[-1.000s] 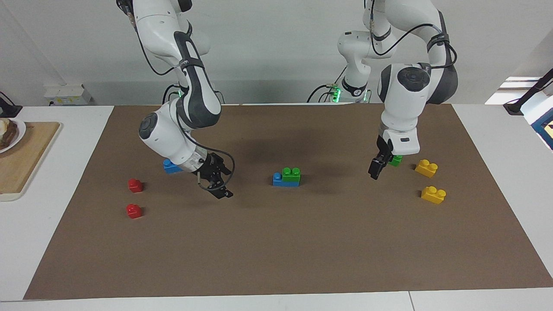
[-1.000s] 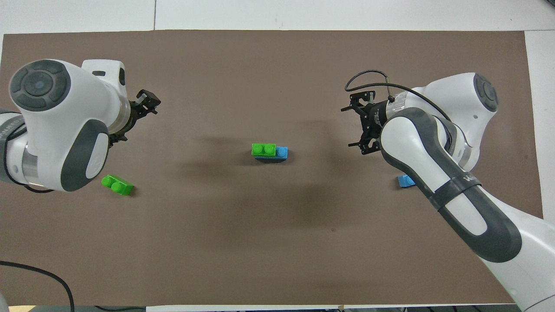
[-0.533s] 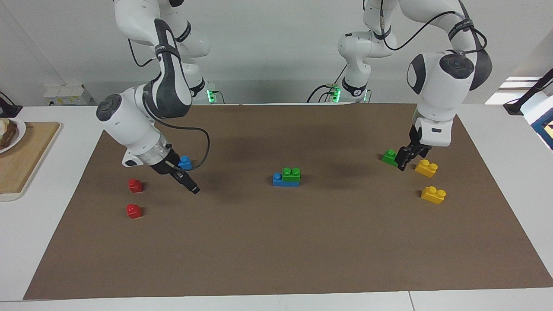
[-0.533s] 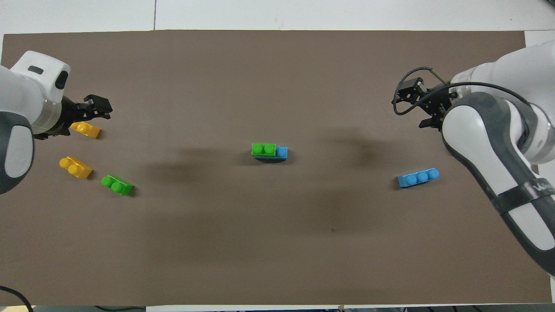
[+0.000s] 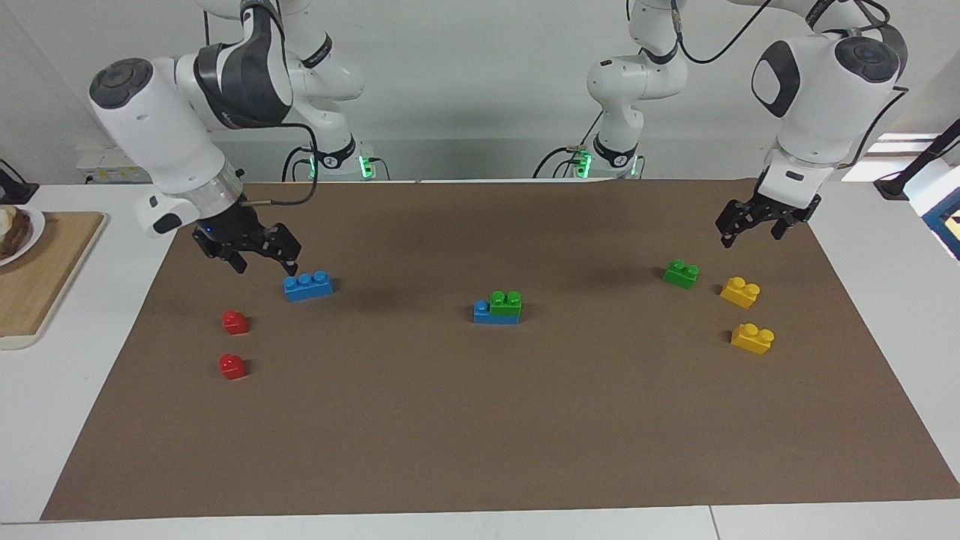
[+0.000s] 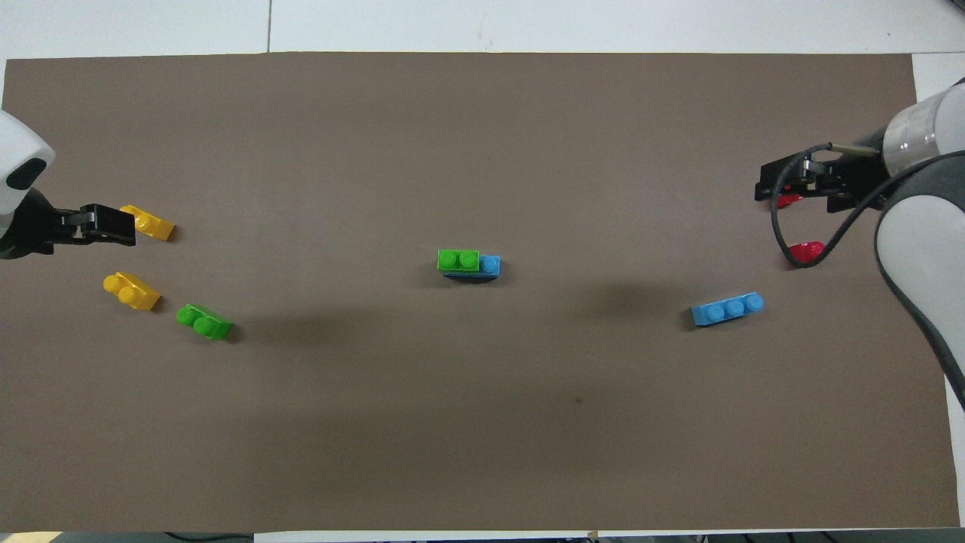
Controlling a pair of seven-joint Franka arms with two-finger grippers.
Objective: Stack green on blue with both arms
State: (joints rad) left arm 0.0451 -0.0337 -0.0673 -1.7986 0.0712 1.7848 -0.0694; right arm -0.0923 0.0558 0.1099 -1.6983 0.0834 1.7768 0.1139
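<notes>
At the middle of the mat a green brick (image 5: 506, 302) (image 6: 458, 260) sits on a blue brick (image 5: 484, 314) (image 6: 491, 265), leaving one blue stud bare. A second green brick (image 5: 681, 273) (image 6: 203, 322) lies loose toward the left arm's end. A second blue brick (image 5: 308, 285) (image 6: 727, 309) lies loose toward the right arm's end. My left gripper (image 5: 752, 234) (image 6: 113, 225) hangs open and empty in the air, beside the loose green brick. My right gripper (image 5: 262, 264) (image 6: 776, 188) hangs open and empty beside the loose blue brick.
Two yellow bricks (image 5: 740, 292) (image 5: 752, 337) lie beside the loose green one. Two small red bricks (image 5: 235, 322) (image 5: 232, 366) lie near the loose blue one. A wooden board (image 5: 37, 270) with a plate stands off the brown mat (image 5: 480, 435) at the right arm's end.
Both arms have risen and swung outward from the middle toward their own ends of the table, uncovering the loose green and blue bricks. No brick has moved.
</notes>
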